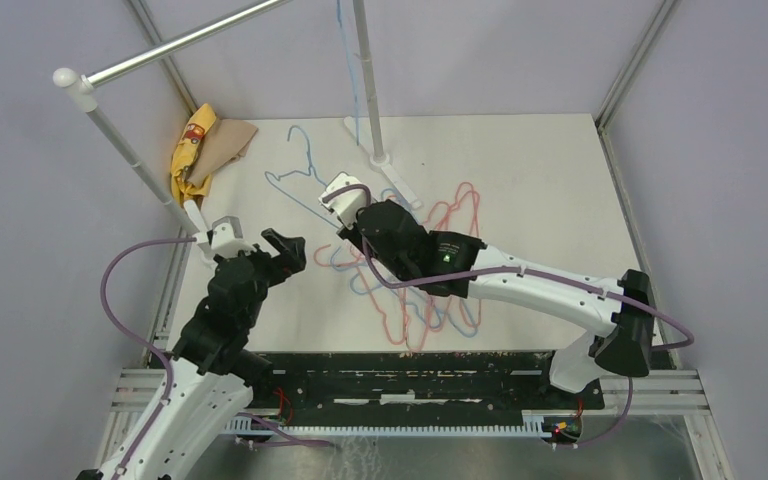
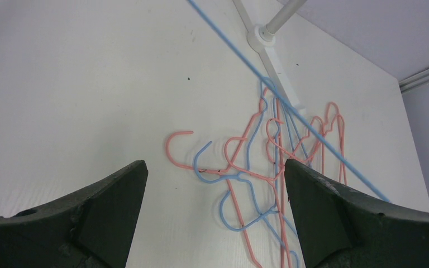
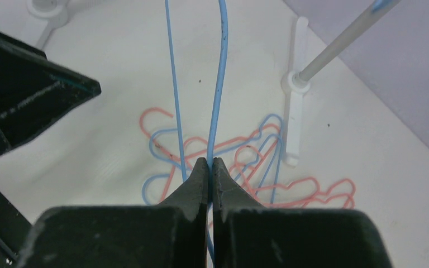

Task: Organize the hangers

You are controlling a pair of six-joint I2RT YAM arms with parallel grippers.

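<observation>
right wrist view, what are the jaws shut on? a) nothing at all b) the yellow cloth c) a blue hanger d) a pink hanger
c, the right gripper has its jaws pinched together on the thin wire of a blue hanger.

Thin wire throughout the hangers (image 1: 415, 300), under a smooth pink-red or light blue coat with a faint sheen. Same smooth blue coating on the blue hanger (image 3: 222, 67) pinched in the right hand (image 3: 210, 162). Black matt plastic on that hand and on the left hand (image 2: 215, 164), faintly grainy. White matt table (image 2: 78, 84), smooth apart from a fine speckle. Bright bare metal for the rail (image 1: 190, 38), glossy. Smooth white poles (image 1: 367, 80), plastic-looking at the feet and end cap. Soft creased yellow cloth (image 1: 188, 150) beside a dull brown sheet (image 1: 232, 138), paper or fabric, hard to tell. Glossy white shells on the arms (image 1: 550, 285). Smooth purple sheath on the cables (image 1: 106, 290).
</observation>
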